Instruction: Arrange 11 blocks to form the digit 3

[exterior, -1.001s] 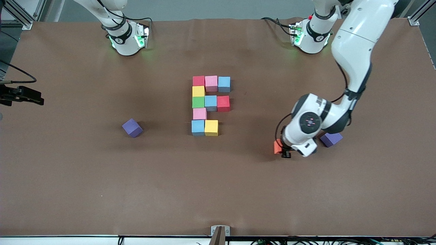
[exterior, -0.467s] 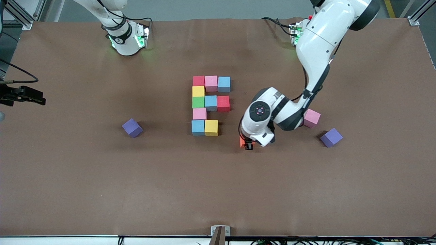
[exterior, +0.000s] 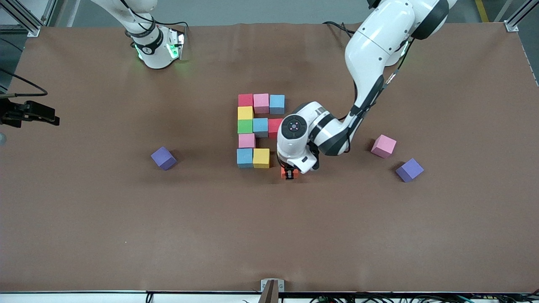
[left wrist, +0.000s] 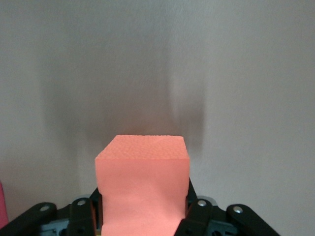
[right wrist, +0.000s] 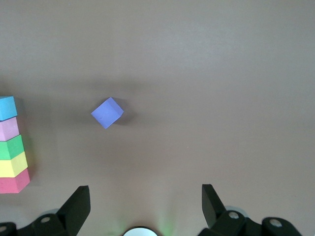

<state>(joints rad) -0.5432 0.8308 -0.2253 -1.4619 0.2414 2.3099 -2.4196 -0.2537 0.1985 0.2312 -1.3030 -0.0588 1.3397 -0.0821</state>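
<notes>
Setting: a robotics lab bench.
Evidence: two white arm bases [exterior: 153, 46] bolted to a table [exterior: 84, 219] under a brown cover, aluminium frame struts [exterior: 25, 19] at the corners, cables [exterior: 341, 29] trailing, a camera mount [exterior: 272, 288] at the edge.

A brown matte covering spans the desk [exterior: 126, 235], lit evenly with soft shadows. Grey floor shows above the desk's top edge. Aluminium frame struts [exterior: 25, 19] stand at its upper corners. Cables [exterior: 379, 298] run along its lower edge.
</notes>
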